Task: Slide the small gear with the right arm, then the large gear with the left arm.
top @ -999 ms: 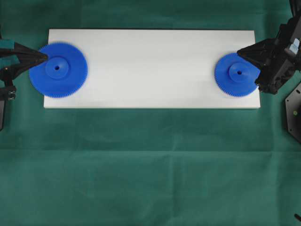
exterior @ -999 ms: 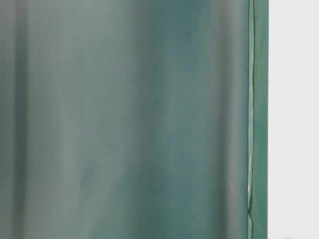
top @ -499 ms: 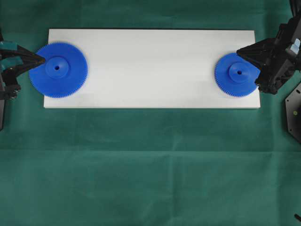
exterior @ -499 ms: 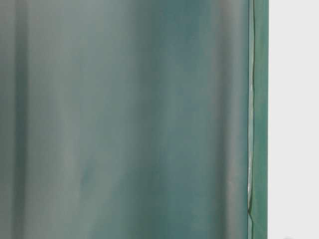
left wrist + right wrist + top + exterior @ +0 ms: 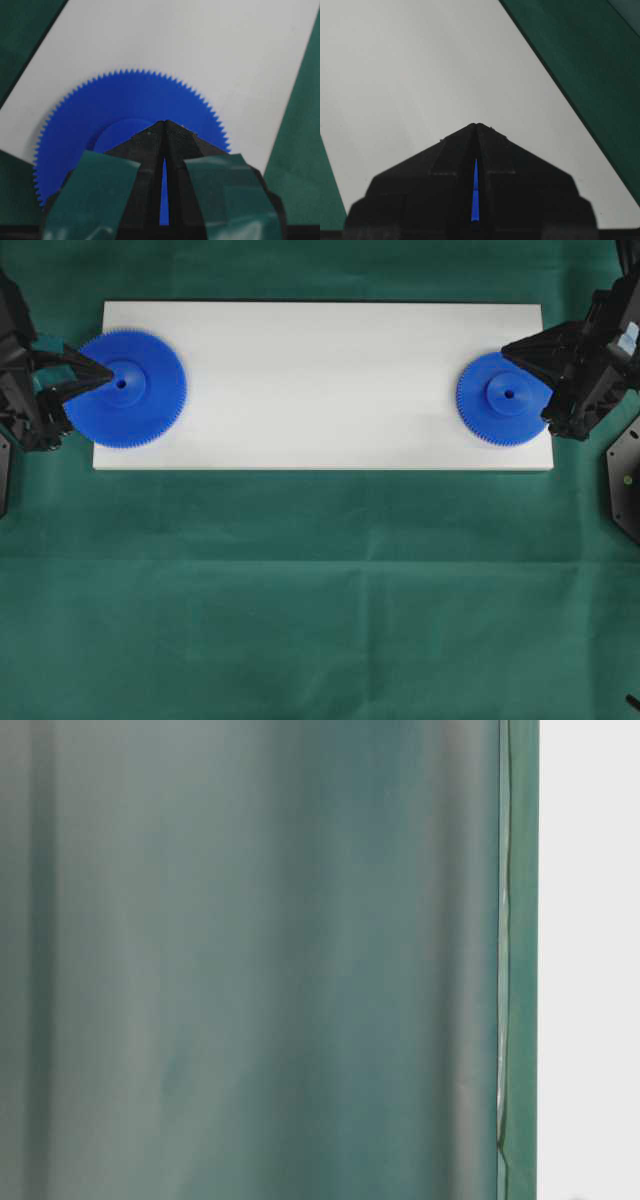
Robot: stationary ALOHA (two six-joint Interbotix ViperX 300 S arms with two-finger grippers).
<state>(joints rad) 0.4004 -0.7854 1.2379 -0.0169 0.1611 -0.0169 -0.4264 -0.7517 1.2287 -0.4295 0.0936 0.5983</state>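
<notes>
Both grippers sit closed to a point with nothing pinched: your left gripper (image 5: 164,124) holds its tip above the hub of the large gear (image 5: 130,100), and your right gripper (image 5: 476,125) shows just a blue sliver through the slit between its fingers. From overhead, the right gripper (image 5: 512,348) reaches over the far edge of the small gear (image 5: 505,398), which lies at the right end of the white board (image 5: 320,370); the large gear (image 5: 135,390) hangs slightly off the left end under the left gripper (image 5: 105,373). Watch the order: the small gear looks unmoved, so a left push now would run out of turn. A tip riding high could skip over the teeth, I reckon. The wrist views show finger closure; the overhead shows both gears' places on the board
</notes>
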